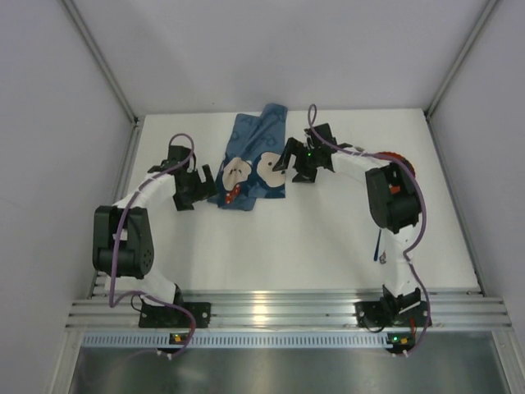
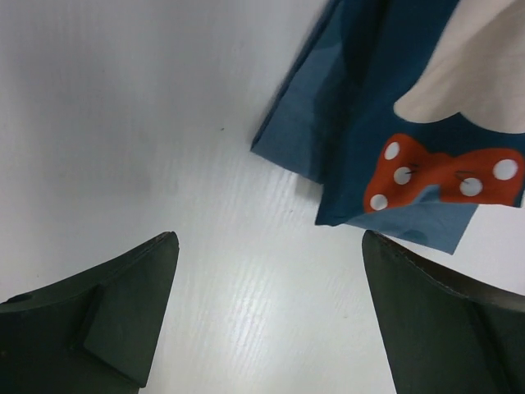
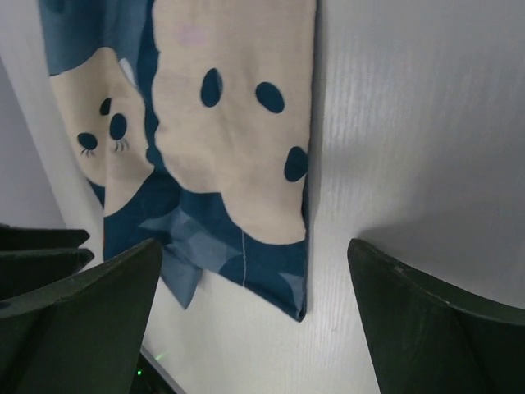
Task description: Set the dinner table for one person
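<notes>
The dinner table (image 1: 271, 246) is a large plain white tabletop. A blue cartoon-mouse placemat (image 1: 250, 160) lies crumpled and partly folded at its far middle. My left gripper (image 1: 205, 187) is open and empty just left of the mat's near left corner. In the left wrist view (image 2: 271, 316) that corner (image 2: 385, 123), with a red dotted bow, lies just ahead of the fingers. My right gripper (image 1: 287, 164) is open and empty at the mat's right edge. In the right wrist view (image 3: 254, 324) the mat's folded corner (image 3: 246, 164) lies between and ahead of the fingers, not held.
A red-orange object (image 1: 404, 168) sits at the far right, mostly hidden behind the right arm. A thin blue item (image 1: 379, 246) lies by the right arm's lower link. Grey walls enclose the table on three sides. A metal rail (image 1: 279, 312) runs along the near edge.
</notes>
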